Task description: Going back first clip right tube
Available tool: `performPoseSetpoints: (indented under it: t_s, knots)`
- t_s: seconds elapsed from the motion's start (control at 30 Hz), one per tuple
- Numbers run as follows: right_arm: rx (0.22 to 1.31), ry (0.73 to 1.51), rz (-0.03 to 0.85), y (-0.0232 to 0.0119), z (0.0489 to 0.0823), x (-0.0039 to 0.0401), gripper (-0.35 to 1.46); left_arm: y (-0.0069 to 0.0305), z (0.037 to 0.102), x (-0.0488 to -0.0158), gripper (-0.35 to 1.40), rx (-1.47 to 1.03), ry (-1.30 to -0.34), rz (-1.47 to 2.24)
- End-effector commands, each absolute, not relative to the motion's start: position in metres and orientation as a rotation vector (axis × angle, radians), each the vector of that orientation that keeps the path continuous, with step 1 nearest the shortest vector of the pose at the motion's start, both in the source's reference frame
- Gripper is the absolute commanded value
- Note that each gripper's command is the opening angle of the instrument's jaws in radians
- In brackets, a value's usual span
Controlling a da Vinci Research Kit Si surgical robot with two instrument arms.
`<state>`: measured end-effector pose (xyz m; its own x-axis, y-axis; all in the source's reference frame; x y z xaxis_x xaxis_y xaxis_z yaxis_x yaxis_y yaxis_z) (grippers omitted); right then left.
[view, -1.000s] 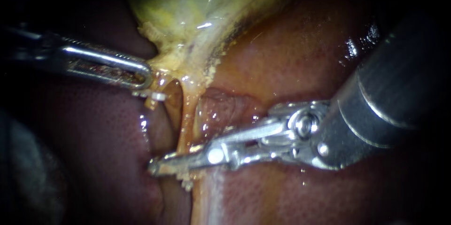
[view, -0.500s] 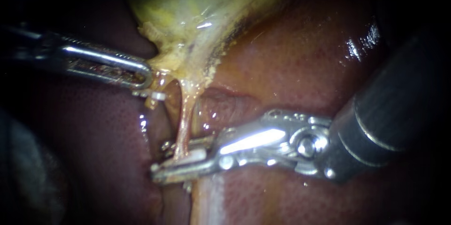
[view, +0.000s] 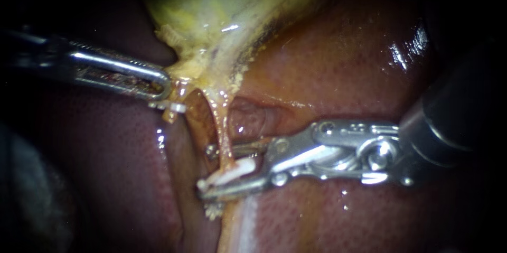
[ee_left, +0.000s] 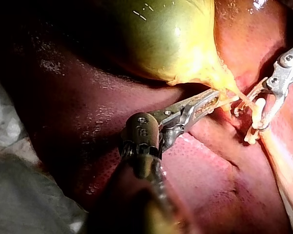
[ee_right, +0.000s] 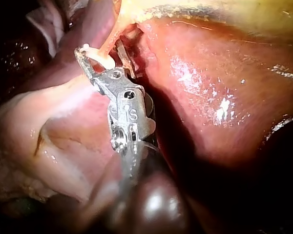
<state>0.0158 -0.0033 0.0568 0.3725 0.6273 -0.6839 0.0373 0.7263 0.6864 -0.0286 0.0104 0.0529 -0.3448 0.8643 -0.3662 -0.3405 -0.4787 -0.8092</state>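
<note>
My right instrument [view: 208,169] comes in from the right, its jaws open around the thin pale tube [view: 217,121] that hangs from the gallbladder [view: 222,15] neck. A white clip [view: 232,171] sits on that tube and lies along the lower jaw. The upper jaw stands apart above it. My left instrument [view: 158,86] is shut on the yellowish tissue at the gallbladder neck and holds it leftward. The left wrist view shows the left instrument's jaws [ee_left: 210,100] on that neck, with the clip [ee_left: 258,109] just beyond. In the right wrist view the clip [ee_right: 100,58] shows at the open jaw tips.
Red-brown liver [view: 327,63] surrounds the site on both sides. A small white piece [view: 177,108] sits just under my left instrument's jaw tip. A pale band of tissue [view: 237,221] runs downward below the clip. The right instrument's dark shaft [view: 459,110] fills the right side.
My right instrument's jaws have opened from a shut grip across the tube, baring the white clip. The instrument has drawn back to the right, and the tube's lower end has swung right.
</note>
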Motion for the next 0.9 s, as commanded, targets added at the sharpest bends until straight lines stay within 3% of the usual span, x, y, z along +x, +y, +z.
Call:
performPoseSetpoints:
  t_s: [0.03,0.3,0.9]
  knots:
    - [0.686,1.145,0.412,-0.0032,0.0565,0.0153,0.49,0.0104,0.0529,-0.0286,-0.35,-1.04,-0.808,1.913]
    - [0.663,1.164,0.372,-0.003,0.0554,0.0123,0.5,0.0104,0.0529,-0.0286,-0.35,-1.04,-0.808,1.913]
    - [0.582,1.188,0.329,-0.0018,0.0555,0.01,0.5,0.0103,0.0529,-0.0285,-0.35,-1.04,-0.808,1.913]
